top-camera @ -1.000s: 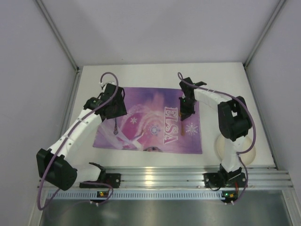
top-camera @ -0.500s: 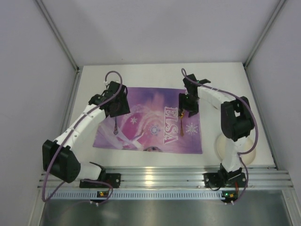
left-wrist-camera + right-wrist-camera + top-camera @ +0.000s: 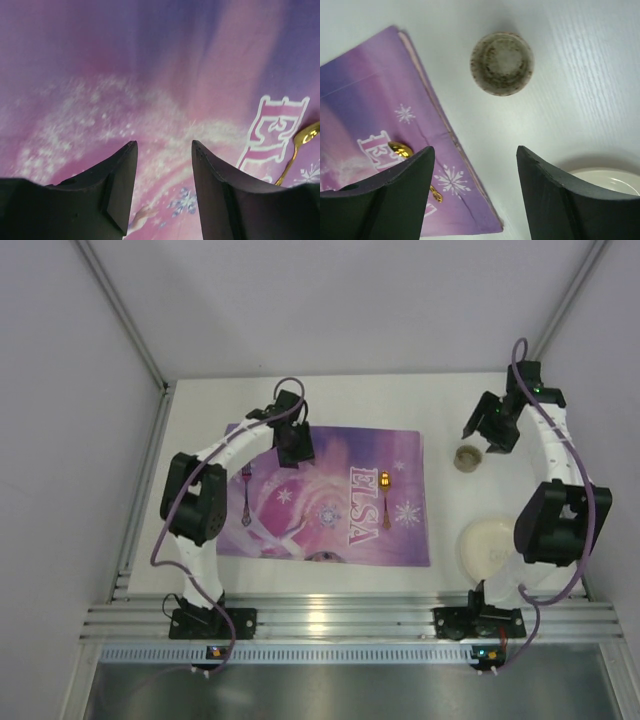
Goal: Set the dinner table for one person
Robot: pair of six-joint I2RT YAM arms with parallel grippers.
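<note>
The white dinner table [image 3: 340, 400] carries a purple "ELSA" placemat [image 3: 330, 505]. A gold spoon [image 3: 385, 485] lies on the mat's right part and a fork [image 3: 246, 490] on its left part. My left gripper [image 3: 296, 450] hovers open over the mat's far left area; in the left wrist view its jaws [image 3: 164, 147] hold nothing, and the spoon [image 3: 299, 145] shows at the right edge. My right gripper [image 3: 486, 433] stands open at the back right, just short of a small speckled cup [image 3: 467, 457]. The right wrist view shows that cup [image 3: 502, 63] ahead of the empty right gripper [image 3: 475, 150].
A cream plate [image 3: 488, 546] sits at the near right, beside the right arm's elbow; its rim [image 3: 605, 179] shows in the right wrist view. The placemat's corner [image 3: 485, 220] lies to the left of the right jaws. Aluminium rails [image 3: 330, 618] run along the near edge.
My right gripper opened, left the spoon on the placemat and swung out to the back right near the cup. My left arm moved away from the fork, rightward along the mat's far edge.
</note>
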